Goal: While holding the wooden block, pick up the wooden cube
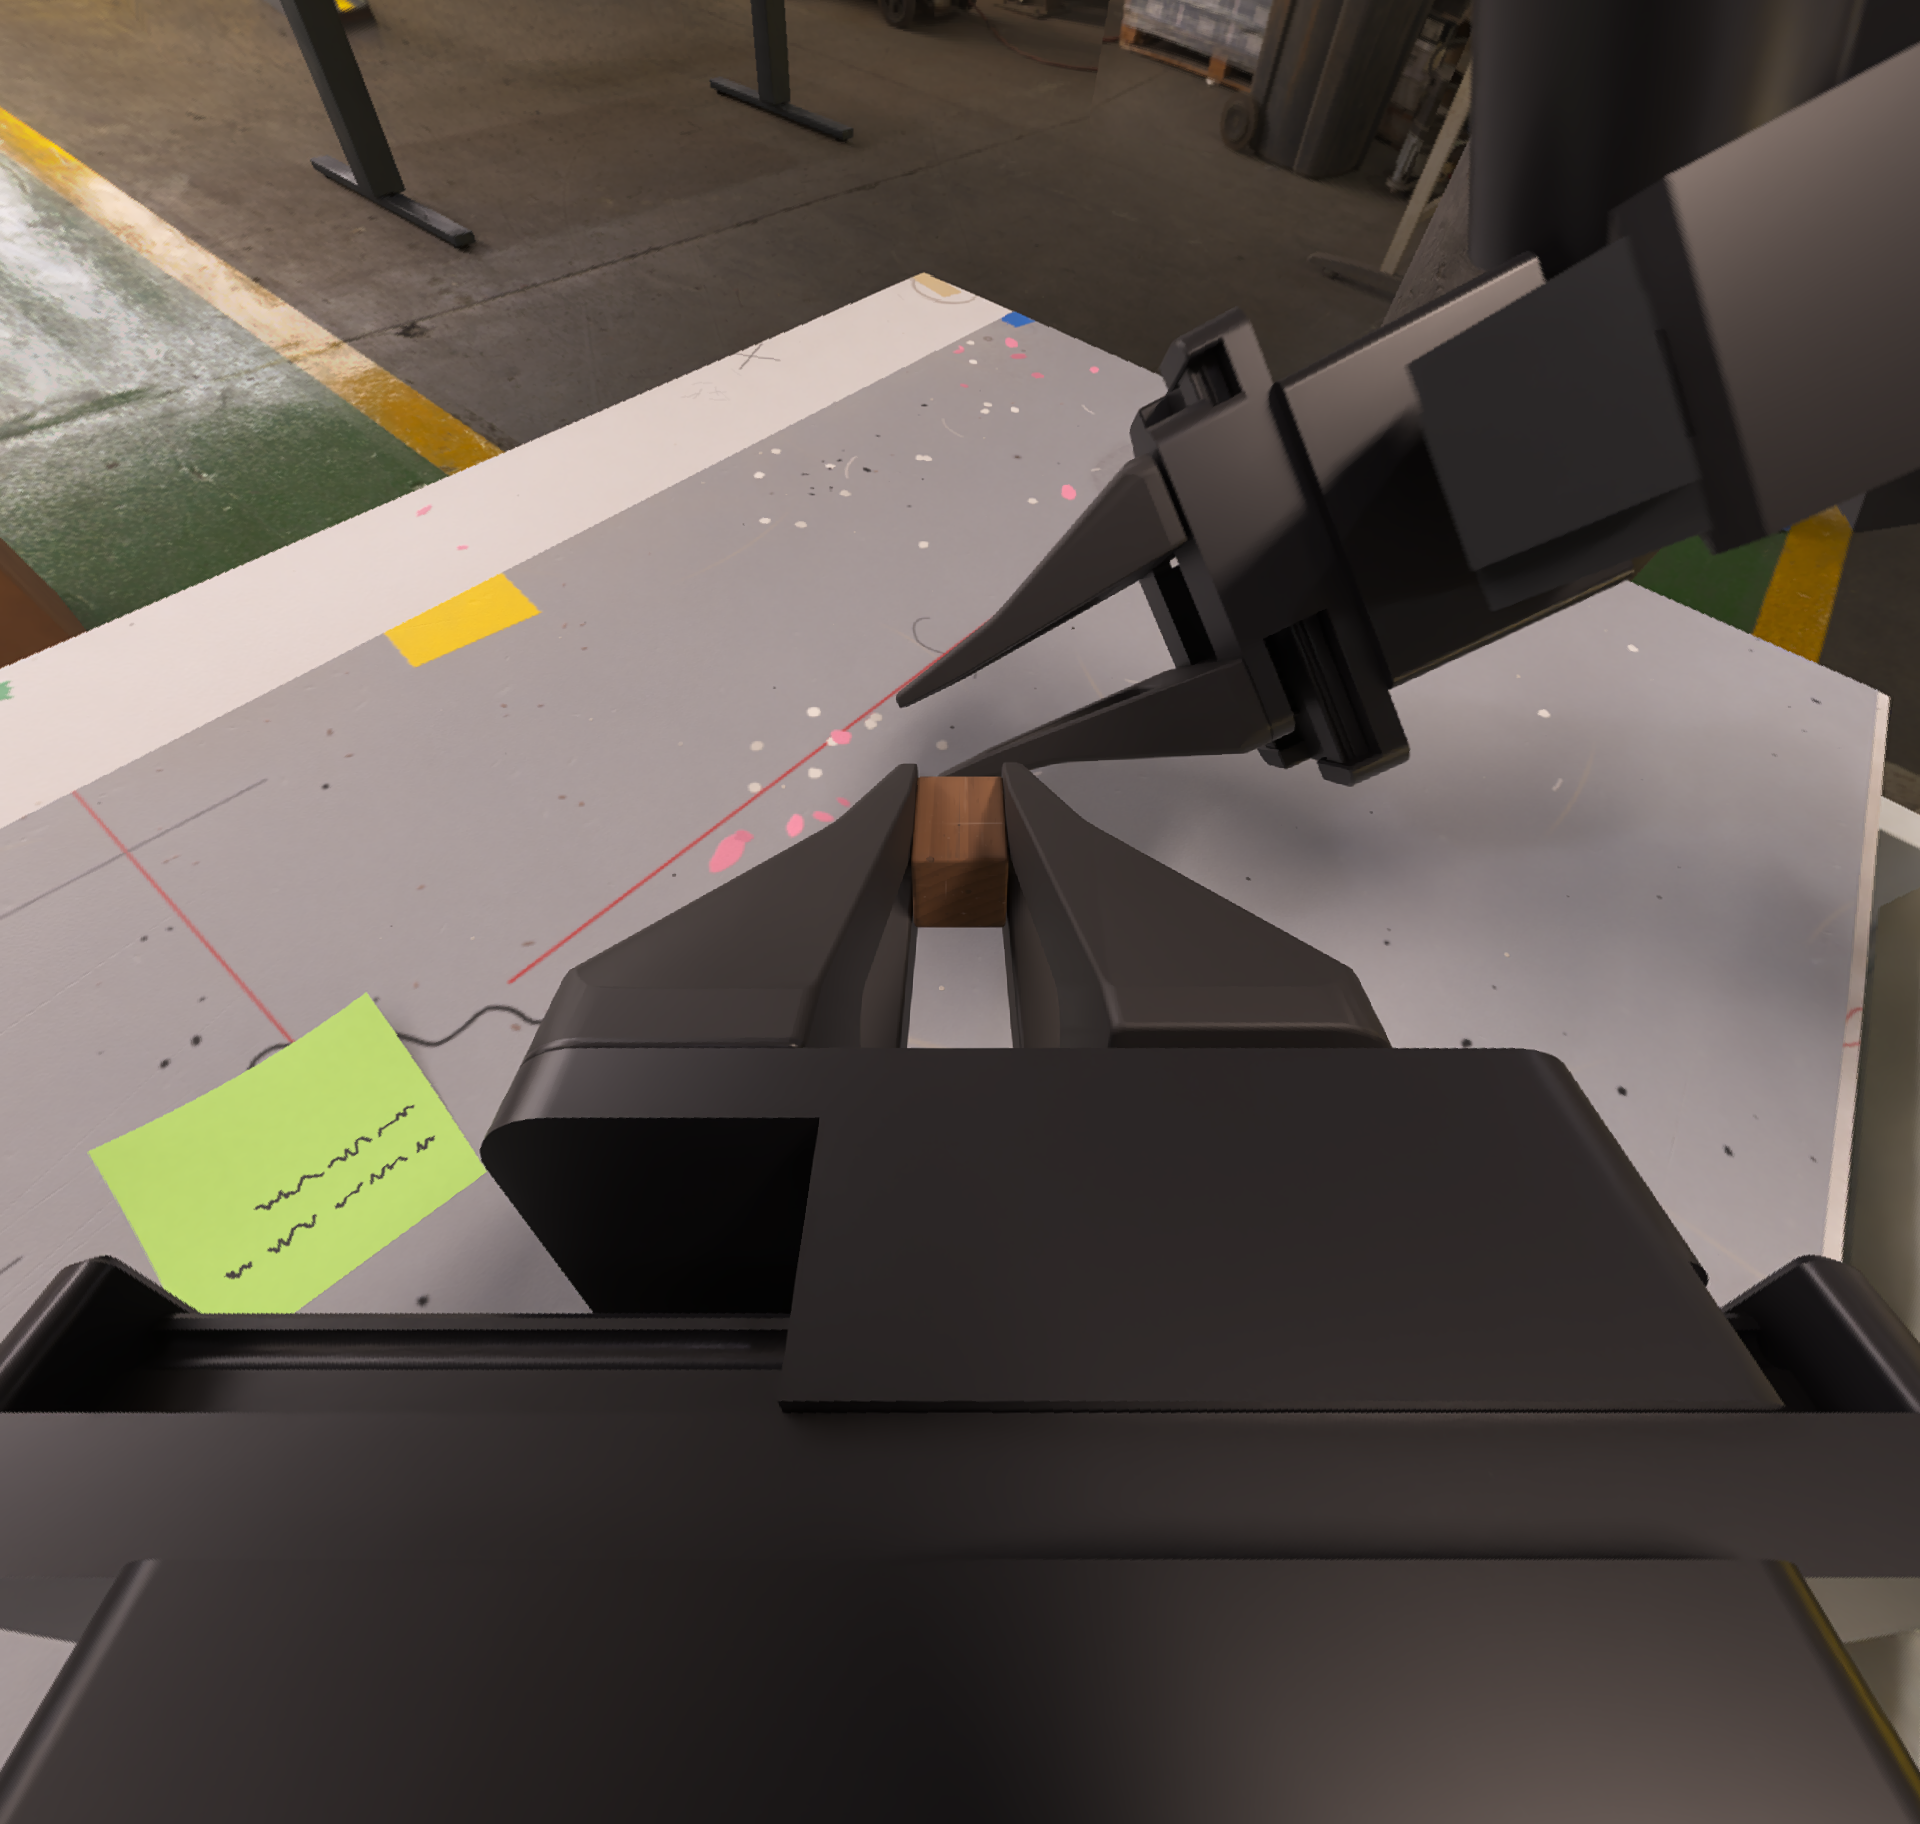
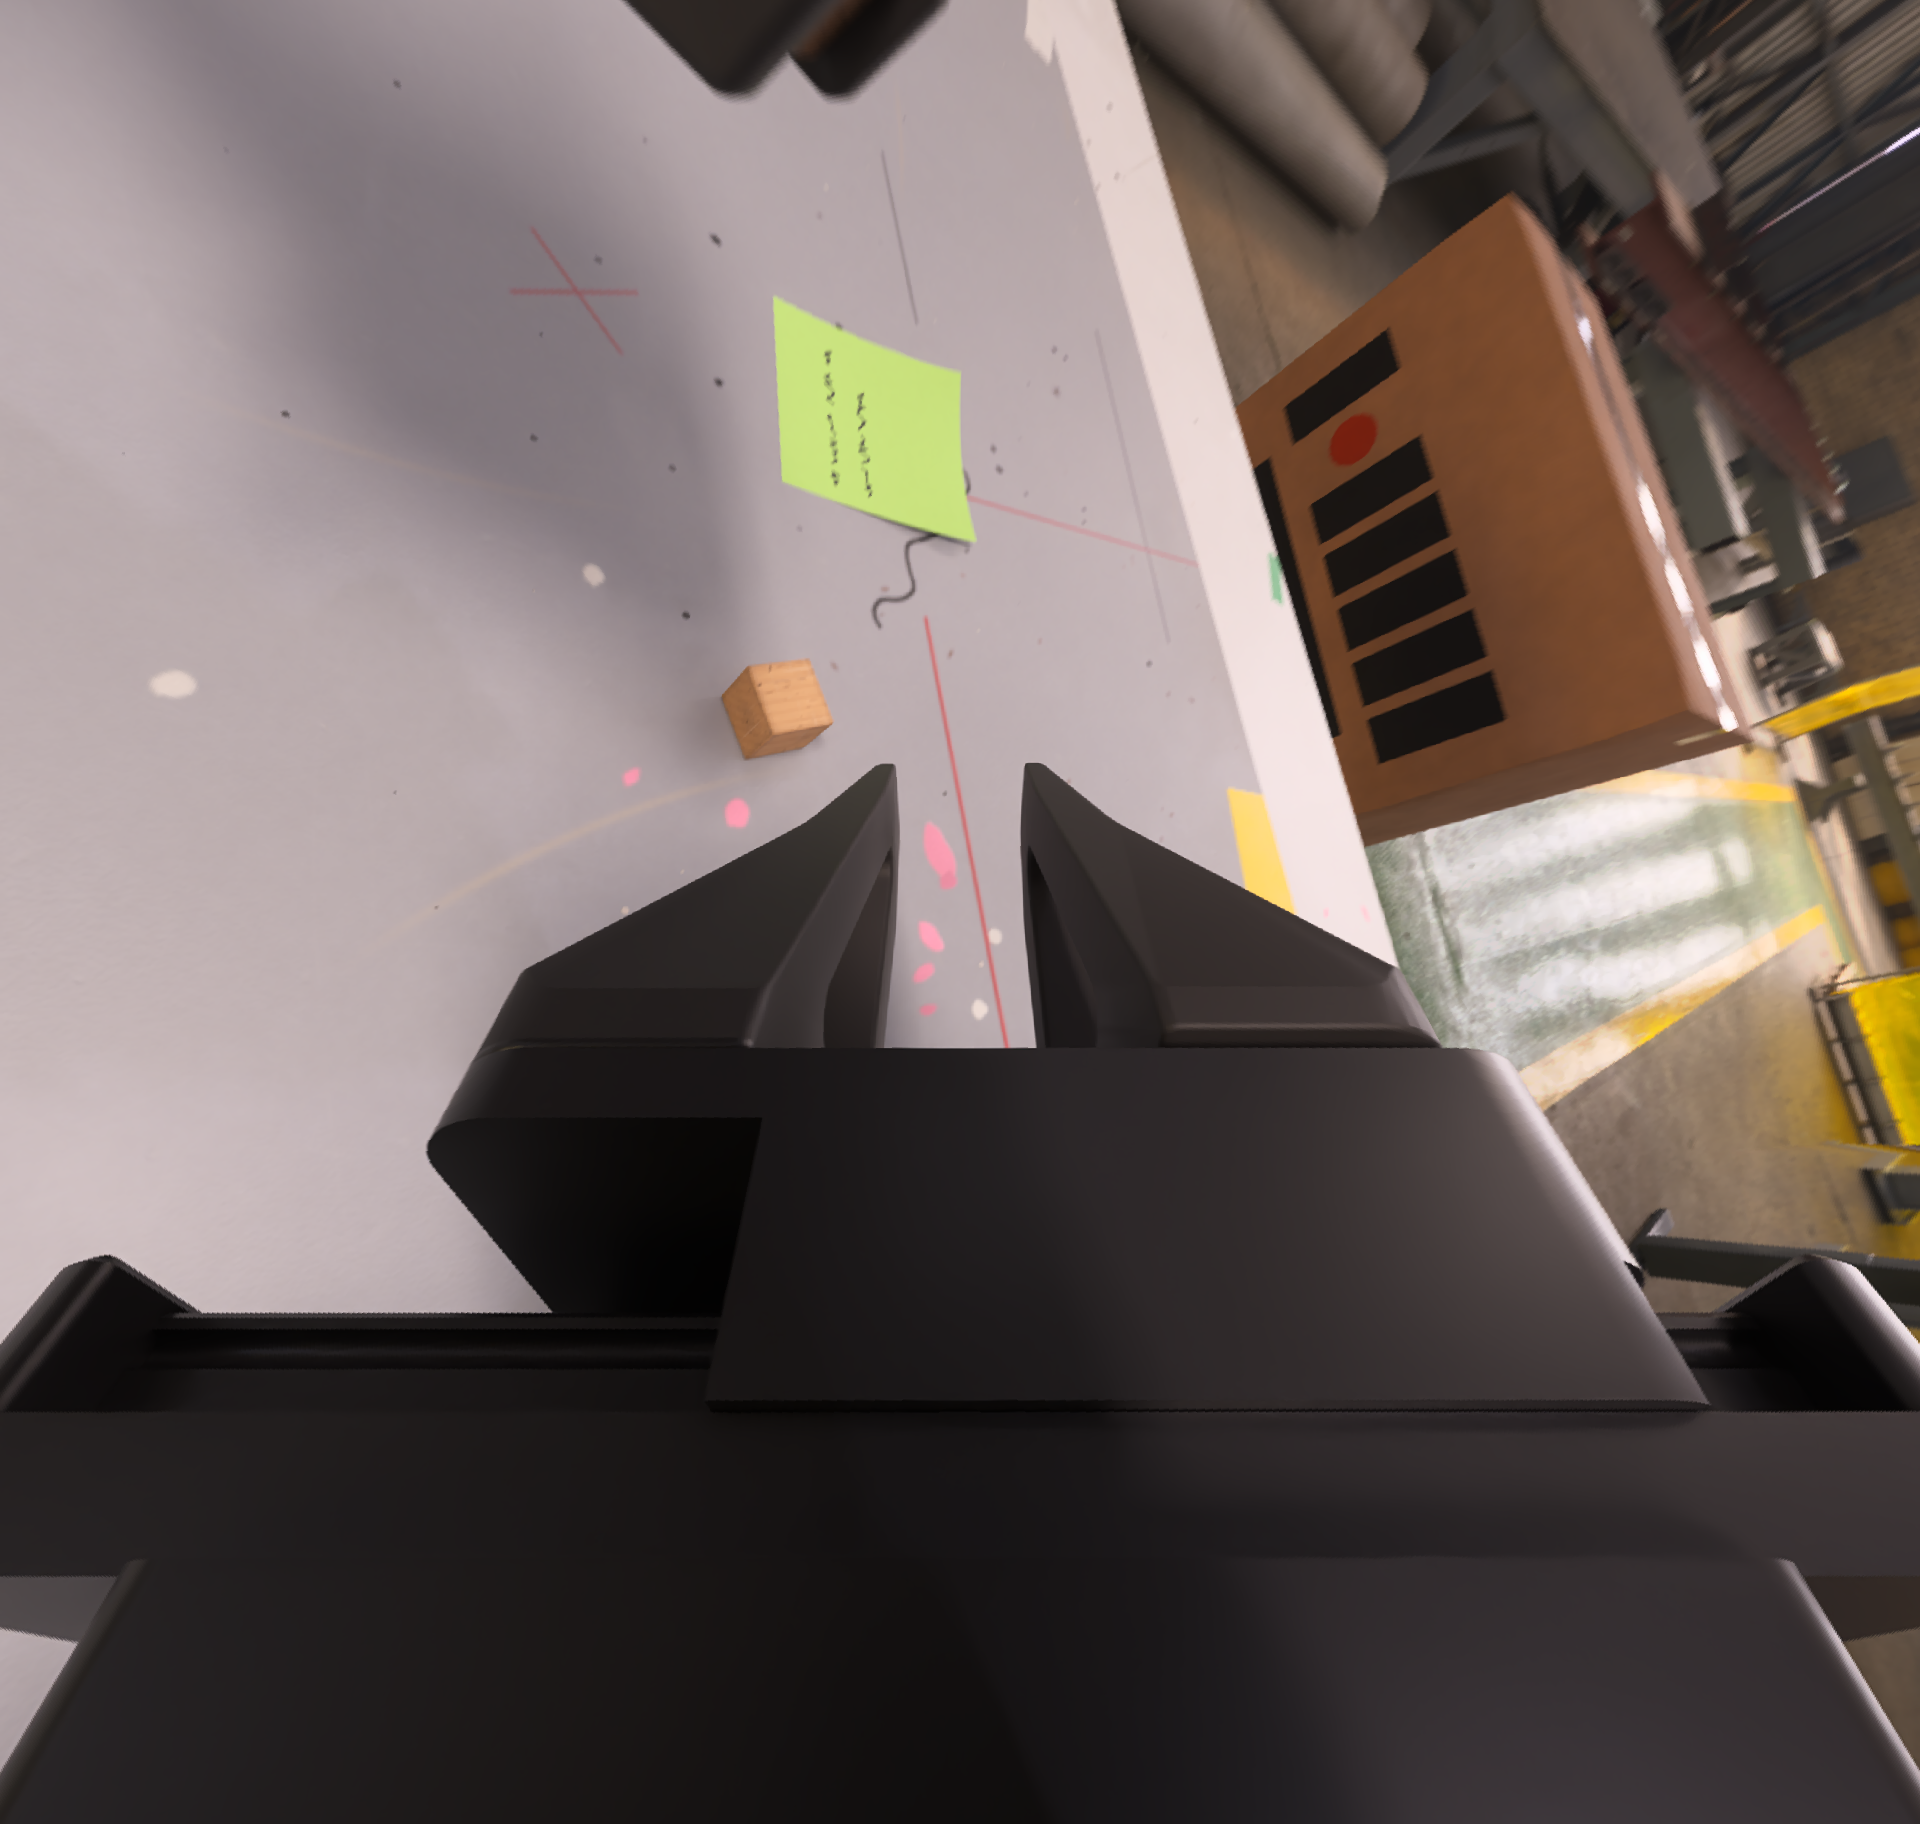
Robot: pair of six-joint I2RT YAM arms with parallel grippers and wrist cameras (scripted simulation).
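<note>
A: Wooden cube [image 2: 777,707], the small pale one with square faces, is lying loose on the grey paint-speckled tabletop [image 2: 312,839]. It is sitting just ahead of the right gripper [image 2: 959,787] and a little to the left of its line.

B: So the lift is not begun?

A: Not yet. That gripper's black fingers are standing parted with nothing between them, hanging above the pink spots and the thin red line.

B: And the other half of the job?

A: That half is looking done. The left gripper [image 1: 959,787] is clamping the darker brown wooden block [image 1: 958,860] between its fingertips, clear above the surface.

B: Room to work?

A: Plenty, I am judging. Nothing is crowding the cube; the lime-green square paper note [image 2: 871,418] is lying flat farther on, well apart from it. The white border strip [image 2: 1164,444] along the table's edge is running off to the right in the right wrist view, with a brown cardboard box [image 2: 1475,548] beyond it on the floor.

B: Any worry?

A: The two grippers are hanging near each other over the middle of the table, so the reach should be keeping low and wide of the held block.
</note>
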